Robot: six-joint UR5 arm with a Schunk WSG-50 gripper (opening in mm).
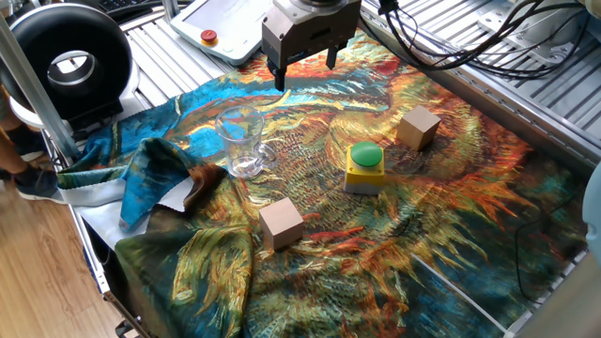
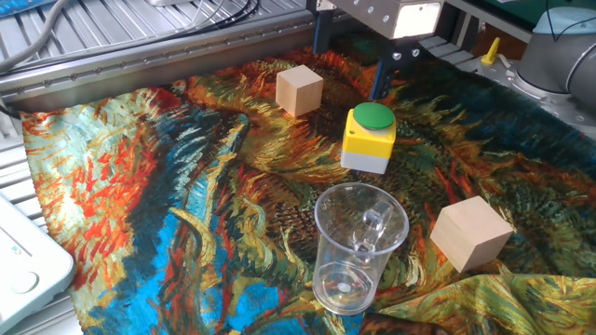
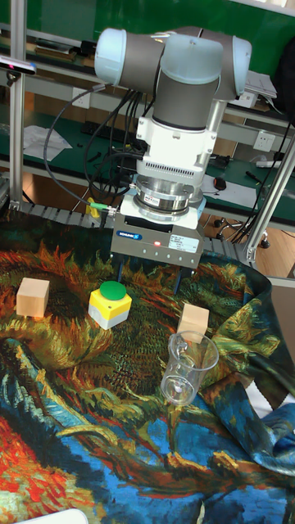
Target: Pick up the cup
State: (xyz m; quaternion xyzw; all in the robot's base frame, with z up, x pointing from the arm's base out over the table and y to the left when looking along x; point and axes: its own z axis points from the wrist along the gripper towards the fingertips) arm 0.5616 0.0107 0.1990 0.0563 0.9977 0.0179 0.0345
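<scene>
The cup (image 1: 241, 141) is a clear, colourless vessel standing upright on the colourful painted cloth (image 1: 441, 207), empty. It also shows in the foreground as the cup (image 2: 358, 247) and at right of centre as the cup (image 3: 188, 368). My gripper (image 1: 305, 70) hangs open above the cloth, farther back and to the right of the cup, well apart from it. Nothing sits between its fingers. In the other fixed view the gripper (image 2: 352, 56) is behind the yellow button box. From the tall fixed view the gripper (image 3: 146, 274) is up and left of the cup.
A yellow box with a green button (image 1: 364, 167) stands mid-cloth. Wooden cubes lie at the back right (image 1: 418, 127) and at the front (image 1: 281, 223). The cloth bunches in folds (image 1: 164, 178) left of the cup. A pendant (image 1: 221, 28) and black ring (image 1: 70, 61) lie beyond.
</scene>
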